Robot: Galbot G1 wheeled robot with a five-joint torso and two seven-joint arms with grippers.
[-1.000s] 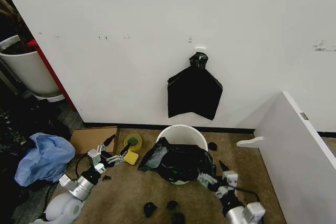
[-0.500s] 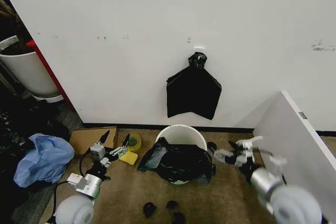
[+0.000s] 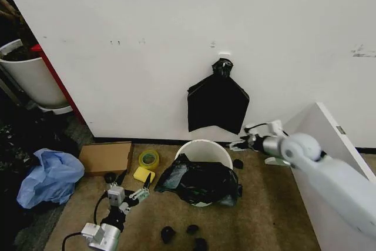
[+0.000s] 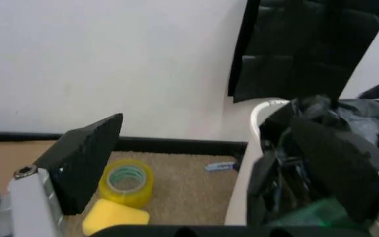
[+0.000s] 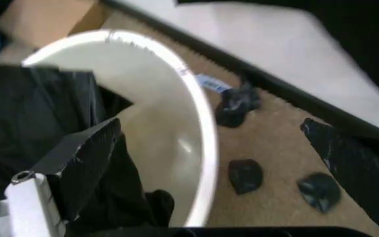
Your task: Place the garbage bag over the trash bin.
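Note:
The trash bin [image 3: 204, 147], a small white bucket, stands on the carpet against the wall. The garbage bag [image 3: 200, 181] lies crumpled over its front rim, hanging down the front wall. My right gripper [image 3: 242, 139] hovers open just right of the bin by the baseboard. Its wrist view looks down on the bin rim [image 5: 199, 118] and the garbage bag [image 5: 31, 113], with the gripper [image 5: 209, 126] holding nothing. My left gripper [image 3: 134, 183] is raised above the carpet left of the bin, open and empty. From the left gripper [image 4: 206, 123] the bin [image 4: 248, 153] and bag [image 4: 321, 133] lie ahead.
A black bag bundle [image 3: 217, 104] hangs on the wall above the bin. Left of the bin lie a yellow tape roll [image 3: 148, 159], a yellow sponge [image 3: 143, 174], a cardboard box [image 3: 106, 157] and a blue plastic heap [image 3: 50, 177]. A white panel [image 3: 335, 168] leans at right. Black scraps [image 3: 191, 230] dot the carpet.
My right arm swung over from the bag's front right edge to the wall side of the bin. My left gripper drew back from the tape roll toward me.

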